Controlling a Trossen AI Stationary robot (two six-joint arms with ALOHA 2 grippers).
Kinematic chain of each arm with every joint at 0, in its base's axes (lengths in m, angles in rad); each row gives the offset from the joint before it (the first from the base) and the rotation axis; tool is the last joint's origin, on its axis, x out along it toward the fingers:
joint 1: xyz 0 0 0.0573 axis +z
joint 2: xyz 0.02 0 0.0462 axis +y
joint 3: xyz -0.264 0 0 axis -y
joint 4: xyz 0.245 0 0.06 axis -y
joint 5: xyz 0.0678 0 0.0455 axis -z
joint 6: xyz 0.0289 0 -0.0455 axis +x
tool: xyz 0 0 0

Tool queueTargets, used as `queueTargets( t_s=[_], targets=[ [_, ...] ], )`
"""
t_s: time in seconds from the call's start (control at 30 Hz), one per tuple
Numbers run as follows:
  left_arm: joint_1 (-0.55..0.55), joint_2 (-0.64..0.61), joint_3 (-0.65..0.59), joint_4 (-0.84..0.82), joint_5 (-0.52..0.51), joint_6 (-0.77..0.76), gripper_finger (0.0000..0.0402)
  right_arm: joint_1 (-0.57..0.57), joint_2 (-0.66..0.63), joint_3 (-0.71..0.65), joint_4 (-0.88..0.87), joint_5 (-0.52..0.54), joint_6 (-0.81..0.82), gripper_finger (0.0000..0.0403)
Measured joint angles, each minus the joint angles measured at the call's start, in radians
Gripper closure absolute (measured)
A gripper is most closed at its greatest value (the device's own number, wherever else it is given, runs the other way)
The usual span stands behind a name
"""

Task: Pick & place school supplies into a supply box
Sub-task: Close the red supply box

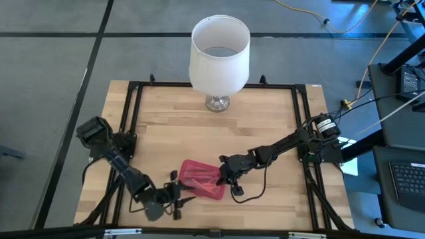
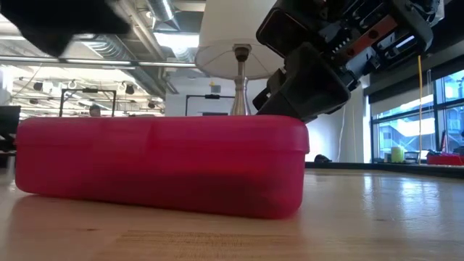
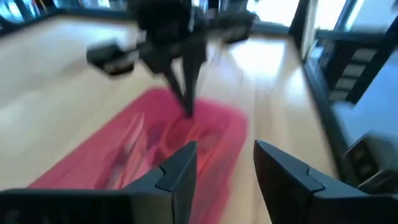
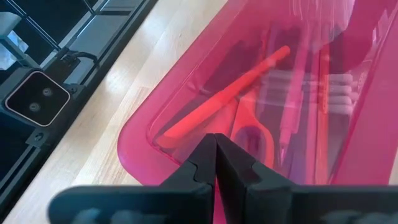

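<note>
The supply box [image 1: 202, 179] is a translucent red case lying flat on the table with its lid closed, near the table's near edge [image 2: 159, 163]. Through the lid [image 4: 280, 93] I see the school supplies inside: an orange pen [image 4: 230, 93], scissors handles [image 4: 255, 140] and several thin pencils. My right gripper [image 1: 221, 176] is shut and stands over the box's right part. My left gripper [image 1: 179, 194] is open at the box's near-left end, its fingers [image 3: 180, 171] just short of it; I see no touch there. My right gripper [image 4: 216, 152] has its shut fingertips on top of the closed lid [image 3: 186, 118], toward the box's right end. The fingers come from above, slanting down from the table's right side. The box lies flat on the table under them.
A big white lamp [image 1: 219, 56] stands at the table's far edge, well behind the box. A black frame rail [image 1: 133, 106] runs around the tabletop. A dark cable [image 1: 255, 192] loops on the wood near the right arm. Bare wood lies between the box and the lamp.
</note>
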Motion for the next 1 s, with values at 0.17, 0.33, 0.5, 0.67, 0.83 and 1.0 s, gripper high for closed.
queueTargets(
  t_s=[0.17,0.33,0.5,0.67,0.83,1.0],
  targets=[
    [0.098,-0.002,0.0,-0.181,0.16,-0.091,0.0249,-0.001,0.0,-0.001,0.0,-0.02,0.005,0.0388],
    [0.146,-0.002,0.0,-0.257,0.233,-0.132,0.0253,0.0,0.001,-0.001,0.0,-0.022,0.005,0.0388],
    [0.163,-0.004,0.0,-0.279,0.302,-0.171,0.025,0.0,0.001,-0.002,-0.002,-0.023,0.005,0.0388],
    [0.155,-0.006,0.001,-0.284,0.328,-0.25,0.0247,-0.001,-0.001,-0.001,-0.026,-0.023,0.005,0.0388],
    [0.14,-0.006,0.001,-0.288,0.328,-0.306,0.0249,-0.006,-0.001,-0.001,-0.029,-0.023,0.005,0.0388],
    [0.122,-0.006,0.001,-0.274,0.334,-0.343,0.025,-0.016,-0.001,-0.001,-0.034,-0.025,0.002,0.0389]
  ],
)
